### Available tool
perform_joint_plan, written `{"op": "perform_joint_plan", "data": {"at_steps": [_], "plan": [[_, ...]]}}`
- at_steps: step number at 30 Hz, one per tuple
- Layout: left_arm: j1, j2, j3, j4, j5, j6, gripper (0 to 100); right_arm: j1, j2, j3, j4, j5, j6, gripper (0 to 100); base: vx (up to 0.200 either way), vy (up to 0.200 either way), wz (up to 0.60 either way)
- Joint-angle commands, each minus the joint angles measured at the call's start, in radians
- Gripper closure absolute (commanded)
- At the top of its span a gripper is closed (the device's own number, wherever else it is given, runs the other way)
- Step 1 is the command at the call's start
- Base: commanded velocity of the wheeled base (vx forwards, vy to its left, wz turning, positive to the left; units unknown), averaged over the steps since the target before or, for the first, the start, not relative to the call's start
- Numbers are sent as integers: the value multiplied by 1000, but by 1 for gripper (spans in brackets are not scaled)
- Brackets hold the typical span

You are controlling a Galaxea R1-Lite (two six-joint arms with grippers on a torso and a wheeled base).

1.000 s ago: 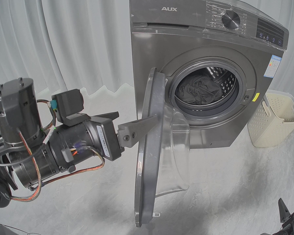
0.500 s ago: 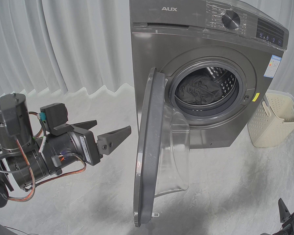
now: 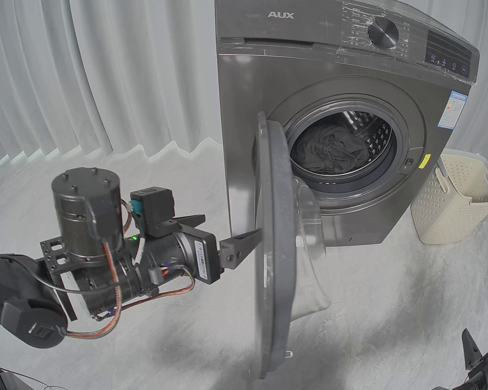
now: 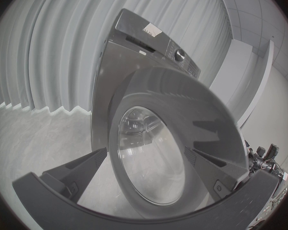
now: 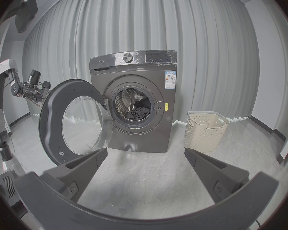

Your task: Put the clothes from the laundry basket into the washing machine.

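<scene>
The grey washing machine (image 3: 331,82) stands with its round door (image 3: 276,234) swung partway out. Dark clothes (image 3: 331,150) lie in the drum, as the right wrist view also shows: clothes (image 5: 137,112). My left gripper (image 3: 232,225) is open at the door's outer face, one fingertip (image 3: 255,236) touching it. In the left wrist view the door (image 4: 169,90) fills the space in front of the left gripper (image 4: 143,152). My right gripper (image 5: 144,152) is open, low and well back from the machine (image 5: 134,71). The cream laundry basket (image 3: 455,199) stands right of the machine.
White curtains (image 3: 92,55) hang behind the machine. Open grey floor (image 3: 390,299) lies in front of it. The basket (image 5: 204,130) sits close to the machine's right side. My right gripper (image 3: 485,358) sits at the lower right corner of the head view.
My left arm drew back from the door, then came forward lower and touched it again. The door has swung toward the machine's opening.
</scene>
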Motion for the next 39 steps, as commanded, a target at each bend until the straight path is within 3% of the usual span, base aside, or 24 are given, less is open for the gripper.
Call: {"op": "perform_joint_plan", "data": {"at_steps": [1,10,16,17,22,25,28,32,35,37,39], "plan": [[-33,102,-23,-28,3,1,0,0,-16,5,0,0,-1,0,0,0,0],[-74,196,-132,-55,-2,1,0,0,-16,5,0,0,-1,0,0,0,0],[-77,258,-161,-57,-54,1,0,0,-16,5,0,0,-1,0,0,0,0],[-86,291,-201,-66,-74,-3,0,0,-16,5,0,0,-1,0,0,0,0],[-103,343,-279,-114,-75,-22,0,0,-16,5,0,0,-1,0,0,0,0],[-97,344,-293,-141,-72,-49,0,0,-16,5,0,0,-1,0,0,0,0],[-89,327,-258,-143,-58,-69,0,0,-16,5,0,0,-1,0,0,0,0],[-76,183,-64,-147,-22,-70,0,0,-16,5,0,0,-1,0,0,0,0],[-74,59,75,-147,11,-55,0,0,-16,5,0,0,-1,0,0,0,0],[-76,-77,195,-146,71,-18,0,0,-16,5,0,0,-1,0,0,0,0],[-72,-165,279,-146,89,5,0,0,-16,5,0,0,-1,0,0,0,0]]}}
